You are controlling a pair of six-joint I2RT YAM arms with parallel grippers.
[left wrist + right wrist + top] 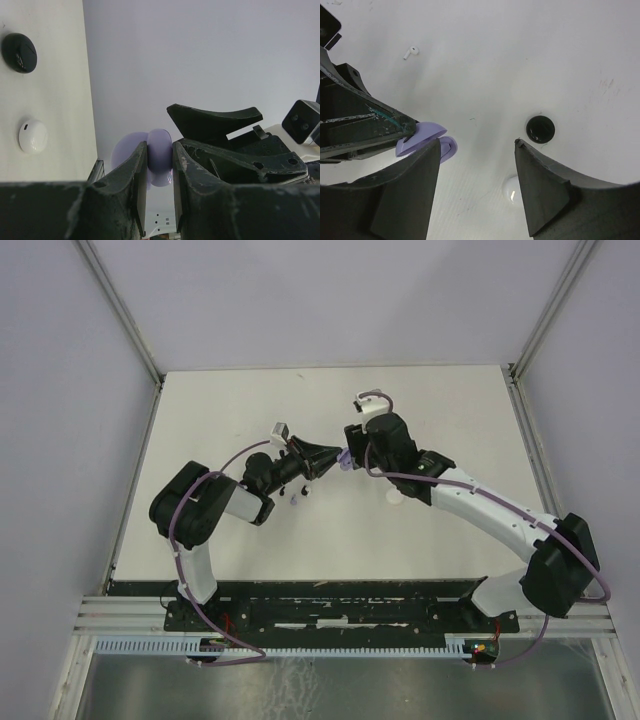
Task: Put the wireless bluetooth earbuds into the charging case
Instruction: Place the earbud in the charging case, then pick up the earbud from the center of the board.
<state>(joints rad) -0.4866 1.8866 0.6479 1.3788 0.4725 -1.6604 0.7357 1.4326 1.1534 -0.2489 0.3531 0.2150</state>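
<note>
the lilac charging case (426, 134) is held up off the table (450, 410), pinched between the fingers of the left gripper (159, 150), which are pressed onto it from both sides. it sits at the fingertips, with most of its body sticking out past them. it looks hinged open: two rounded halves show side by side in the left wrist view, and in the right wrist view they fan out from the left gripper's tip towards the right gripper (477, 145). which half is lid and which is base i cannot tell.

the right gripper's fingers are spread wide and hold nothing. one fingertip lies just beside the case's lower half; whether it touches is not clear. from above, the two grippers meet nose to nose over the middle of the table with the case between them.

a white earbud (411, 51) lies loose on the table, well apart from both grippers. its long axis is diagonal in the right wrist view, head up and right, stem down and left. tiny lilac pieces (295, 502) lie on the table just beside the left wrist, too small to tell their shape.

a black disc (540, 129) and a white disc (511, 190) lie on the table under the right gripper, the white one partly hidden by its finger.
</note>
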